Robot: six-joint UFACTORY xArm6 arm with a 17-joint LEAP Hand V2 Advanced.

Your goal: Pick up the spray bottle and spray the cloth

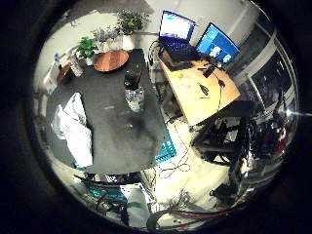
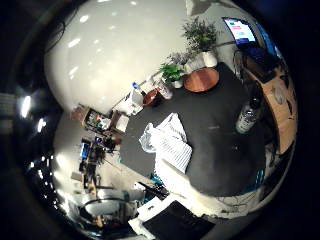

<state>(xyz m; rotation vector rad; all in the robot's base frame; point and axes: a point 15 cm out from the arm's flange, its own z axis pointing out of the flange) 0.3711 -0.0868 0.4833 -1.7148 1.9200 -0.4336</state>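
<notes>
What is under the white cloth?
The white cloth lies crumpled on the dark table, apart from the spray bottle. Only the tabletop shows around the cloth. Anything beneath its folds is covered, so it cannot be seen.

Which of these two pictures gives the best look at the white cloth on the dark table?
The thumb side palm view: the white cloth lies near the middle, with its folds and most of its outline showing on the dark table. In the little finger side palm view it sits off toward the table's edge, crumpled and harder to make out.
</notes>
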